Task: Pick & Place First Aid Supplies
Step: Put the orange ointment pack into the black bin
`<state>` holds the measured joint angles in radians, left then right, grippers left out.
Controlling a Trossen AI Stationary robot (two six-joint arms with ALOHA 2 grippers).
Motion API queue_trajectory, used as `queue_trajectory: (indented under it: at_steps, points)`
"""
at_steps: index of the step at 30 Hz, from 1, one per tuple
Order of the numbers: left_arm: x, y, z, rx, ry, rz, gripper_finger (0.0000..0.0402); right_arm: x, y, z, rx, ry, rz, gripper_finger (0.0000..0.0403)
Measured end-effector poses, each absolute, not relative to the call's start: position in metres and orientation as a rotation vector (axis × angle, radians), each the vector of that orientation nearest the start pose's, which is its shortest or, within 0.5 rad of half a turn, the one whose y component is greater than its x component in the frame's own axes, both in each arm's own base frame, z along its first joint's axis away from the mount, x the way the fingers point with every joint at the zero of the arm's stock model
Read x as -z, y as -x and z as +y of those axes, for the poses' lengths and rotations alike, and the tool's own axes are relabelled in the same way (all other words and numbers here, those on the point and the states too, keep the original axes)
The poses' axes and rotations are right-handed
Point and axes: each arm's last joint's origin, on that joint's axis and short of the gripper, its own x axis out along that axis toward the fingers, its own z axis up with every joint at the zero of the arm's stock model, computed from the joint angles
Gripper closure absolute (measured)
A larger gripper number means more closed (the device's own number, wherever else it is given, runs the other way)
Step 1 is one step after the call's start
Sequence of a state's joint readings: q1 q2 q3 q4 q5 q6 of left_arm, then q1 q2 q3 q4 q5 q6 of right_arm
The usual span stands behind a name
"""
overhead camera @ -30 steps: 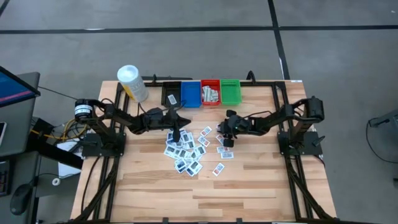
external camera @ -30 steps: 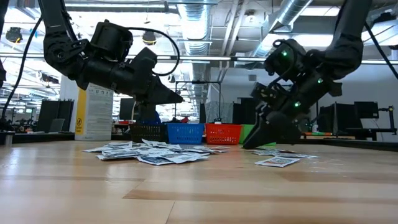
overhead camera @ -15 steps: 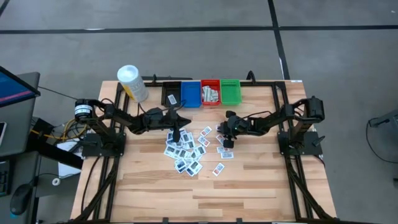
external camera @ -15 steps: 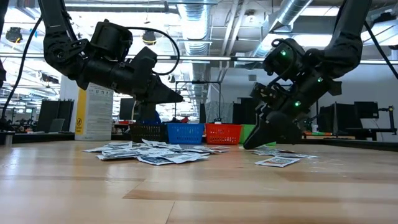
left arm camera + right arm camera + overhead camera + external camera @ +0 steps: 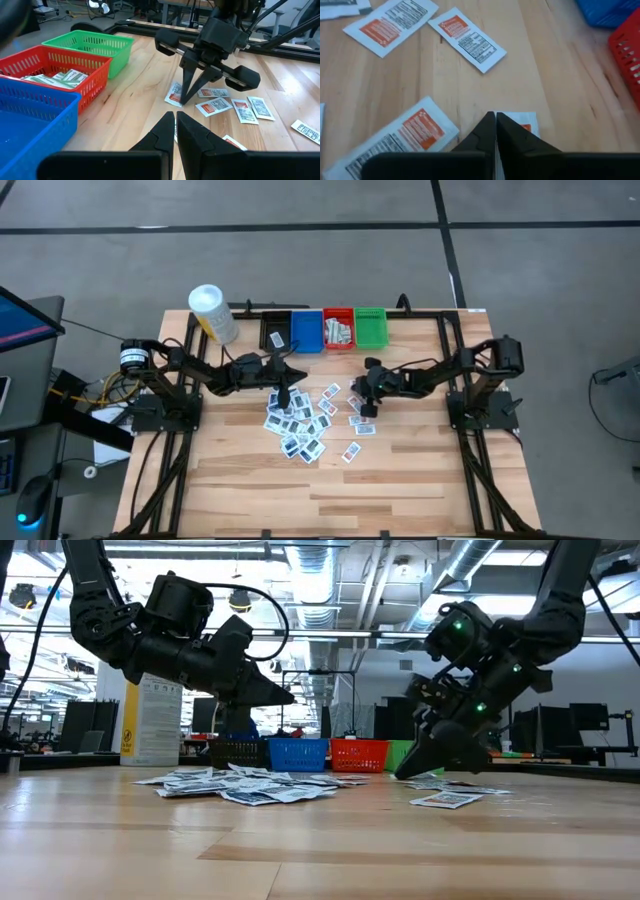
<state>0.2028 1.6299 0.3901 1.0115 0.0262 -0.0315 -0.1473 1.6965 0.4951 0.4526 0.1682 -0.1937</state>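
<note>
Nearest the front edge of the table (image 5: 400,470), bare wood. Then the packets (image 5: 300,425): one loose heap mid-table, a smaller scatter to its right under the right arm.

Right gripper (image 5: 363,409) is tip-down on that scatter, fingers pinched together. Right wrist view: a white-and-orange packet (image 5: 517,122) sits directly at the shut tips, edge seemingly nipped between them. I judge this a pinch pick; a flat sachet gives no other purchase than an edge. Not lifted yet.

Left gripper (image 5: 283,393) hangs over the far side of the heap, fingers closed, nothing visibly between them. Waiting, I think, clear of the right arm.

Farthest: bins (image 5: 325,330) in a row at the back edge, black, blue, red, green. Bottle (image 5: 212,313) to their left.

Views differ:
- High view gives layout only; contact unreadable.
- Low view shows right tips meeting the tabletop.
- Left wrist view shows the right gripper (image 5: 186,98) as a closed V on a packet, plus packets already in the red bin (image 5: 30,67).
</note>
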Motion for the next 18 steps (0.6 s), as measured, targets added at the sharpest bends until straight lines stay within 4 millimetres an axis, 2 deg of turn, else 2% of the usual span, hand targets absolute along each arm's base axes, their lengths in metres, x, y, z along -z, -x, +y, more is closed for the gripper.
queue_trajectory:
  at_steps: [5,9,18]
  points:
    - [-0.133,-0.261,0.053,-0.179,0.057,0.224,0.0382,-0.108,-0.267,-0.037,0.198,0.239,0.707,0.0356]
    - [-0.133,-0.261,0.053,-0.179,0.057,0.225,0.0382,-0.111,-0.267,-0.035,0.188,0.243,0.693,0.0318]
    - [-0.133,-0.261,0.053,-0.179,0.057,0.224,0.0382,-0.088,-0.267,-0.048,0.211,0.219,0.785,0.0252]
